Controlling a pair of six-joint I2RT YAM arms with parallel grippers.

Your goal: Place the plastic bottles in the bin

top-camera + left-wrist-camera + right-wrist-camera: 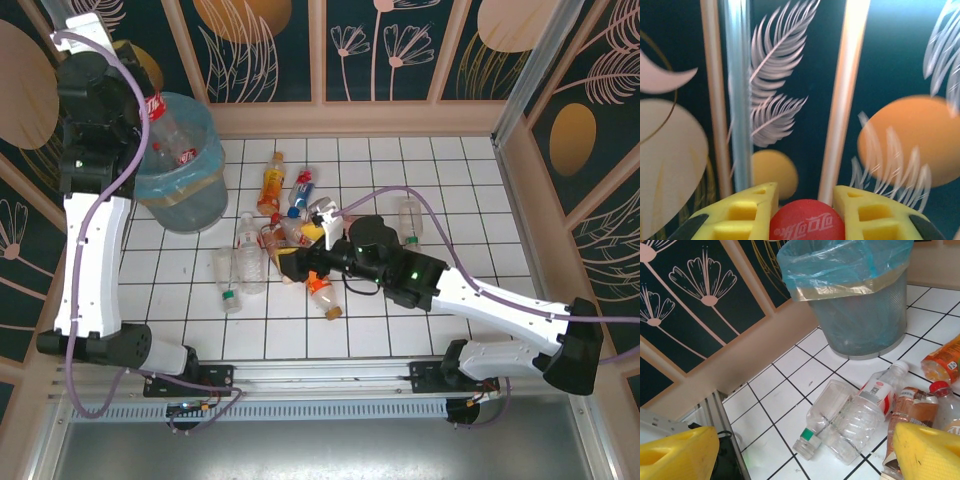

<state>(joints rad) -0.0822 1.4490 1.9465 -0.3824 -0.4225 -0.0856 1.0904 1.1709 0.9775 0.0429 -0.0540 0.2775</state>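
Bottles point(250, 262) lay beside the bin point(200, 200), light and squashy (slippery too), best held by the neck. Your right claw point(802, 452) was spread wide there. Above the bin, your left claw point(805, 200) pinched a red-capped bottle point(168, 130).

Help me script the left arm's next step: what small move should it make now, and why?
Probably open the left fingers to let the bottle drop. Its red cap sits between them, and in the top view the bottle hangs over the mouth of the bin.
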